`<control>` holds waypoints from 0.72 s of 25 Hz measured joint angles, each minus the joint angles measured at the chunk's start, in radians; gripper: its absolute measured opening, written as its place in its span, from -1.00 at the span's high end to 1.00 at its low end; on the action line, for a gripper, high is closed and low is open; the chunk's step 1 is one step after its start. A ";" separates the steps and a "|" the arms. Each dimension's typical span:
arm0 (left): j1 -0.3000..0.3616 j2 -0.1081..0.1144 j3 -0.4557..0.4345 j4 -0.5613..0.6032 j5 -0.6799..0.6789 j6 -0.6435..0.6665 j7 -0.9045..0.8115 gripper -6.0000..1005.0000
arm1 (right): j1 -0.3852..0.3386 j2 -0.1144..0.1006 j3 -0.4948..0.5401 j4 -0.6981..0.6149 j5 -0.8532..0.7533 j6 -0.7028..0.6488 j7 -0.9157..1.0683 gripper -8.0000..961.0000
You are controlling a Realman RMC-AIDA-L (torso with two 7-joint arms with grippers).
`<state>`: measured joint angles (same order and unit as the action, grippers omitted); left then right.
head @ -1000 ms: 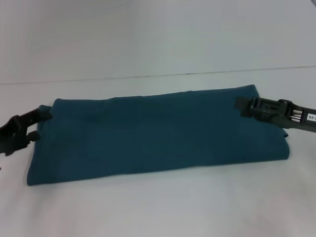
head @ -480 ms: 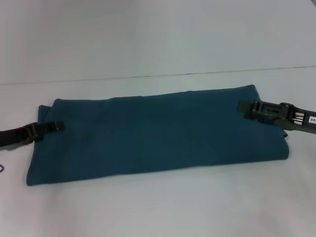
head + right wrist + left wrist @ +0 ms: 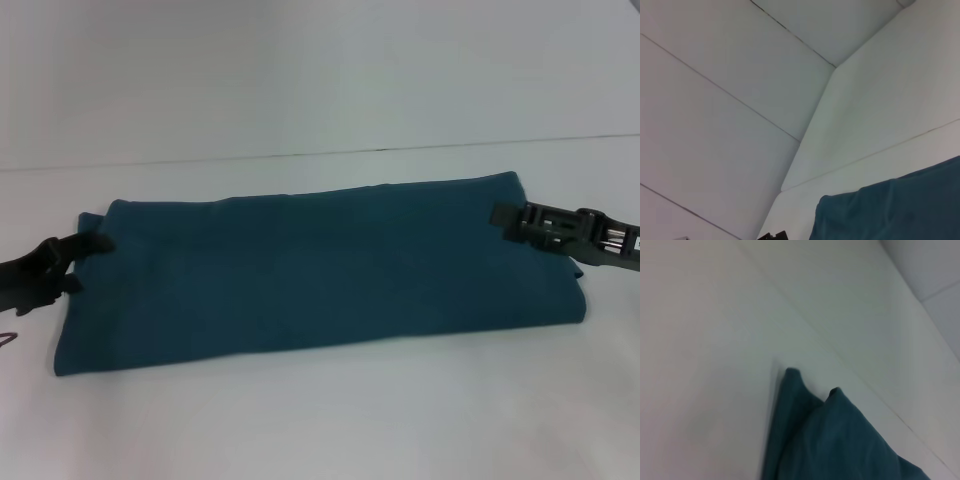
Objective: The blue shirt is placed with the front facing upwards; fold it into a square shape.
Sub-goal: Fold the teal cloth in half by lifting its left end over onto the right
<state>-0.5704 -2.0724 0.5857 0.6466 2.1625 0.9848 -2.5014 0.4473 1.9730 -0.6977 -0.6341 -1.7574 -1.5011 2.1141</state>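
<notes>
A blue shirt (image 3: 320, 275) lay on a white table (image 3: 320, 420), already folded into a long band but not yet square, with the left gripper (image 3: 85, 255) and right gripper (image 3: 505, 220) at opposite ends, the left one open, the right one's jaw state unclear

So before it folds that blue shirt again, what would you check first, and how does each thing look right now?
1. The blue shirt lies flat in a long band: ok.
2. Already square: not ok, still much wider than deep.
3. Left gripper at the shirt's left end: ok.
4. Right gripper at the right end: ok.
5. Either gripper actually pinching cloth: not ok, neither is; the left is open, the right's jaw state is unclear.
6. Layers lined up at the left end: not ok, edges stagger.
</notes>
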 joint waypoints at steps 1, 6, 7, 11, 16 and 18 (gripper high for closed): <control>0.002 0.000 -0.001 0.000 0.002 -0.009 0.010 -0.69 | -0.001 0.000 0.001 0.001 0.000 -0.001 0.000 -0.61; 0.021 0.000 -0.001 -0.014 0.016 -0.040 0.035 -0.68 | -0.002 -0.002 0.008 0.002 0.000 -0.002 0.000 -0.61; 0.022 0.000 -0.001 -0.014 0.016 -0.040 0.036 -0.68 | -0.002 -0.002 0.009 0.002 0.001 -0.001 0.000 -0.61; 0.028 0.000 -0.001 -0.015 0.014 -0.038 0.044 -0.68 | -0.003 -0.002 0.012 0.002 -0.001 0.000 0.006 -0.61; 0.028 -0.002 -0.006 0.003 0.004 -0.023 0.049 -0.69 | -0.010 -0.002 0.022 0.002 -0.001 -0.004 0.008 -0.61; 0.025 -0.005 -0.006 0.009 0.002 -0.015 0.048 -0.69 | -0.011 -0.002 0.026 0.006 -0.001 -0.004 0.008 -0.61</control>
<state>-0.5453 -2.0775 0.5798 0.6555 2.1645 0.9694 -2.4537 0.4363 1.9710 -0.6720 -0.6285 -1.7586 -1.5049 2.1218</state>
